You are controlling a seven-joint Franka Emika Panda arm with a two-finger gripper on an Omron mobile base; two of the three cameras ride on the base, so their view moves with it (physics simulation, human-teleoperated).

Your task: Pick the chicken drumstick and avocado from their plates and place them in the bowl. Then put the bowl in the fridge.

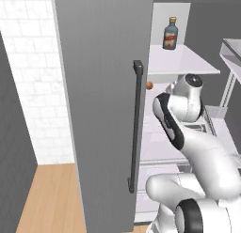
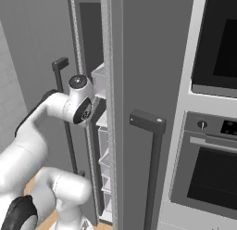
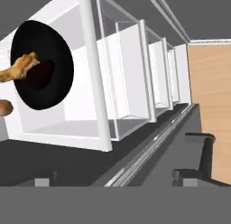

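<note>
The arm reaches into the open fridge [image 1: 103,110]. In the hand view the two finger tips [image 3: 43,182] stand far from each other at the bottom edge, so the gripper [image 3: 115,181] is wide open. Nothing is between the tips and they touch nothing.

In the same view one black bowl [image 3: 45,65] rests against a white shelf [image 3: 76,128] inside the fridge, apart from the gripper. The view is rolled, so the bowl looks as if it stands on its side. One drumstick [image 3: 17,68] lies in the bowl, golden-brown, and its end goes over the rim. A dark shape in the middle of the bowl is perhaps the avocado [image 3: 41,74], but it is hard to tell against the black. One small brown round thing [image 3: 4,107] is just beside the bowl, at the picture's edge.

In the left base view one bottle [image 1: 171,34] stands on the top shelf, and the door carries one long dark handle [image 1: 135,126]. In the right base view one oven [image 2: 208,178] is to the right of the fridge.
</note>
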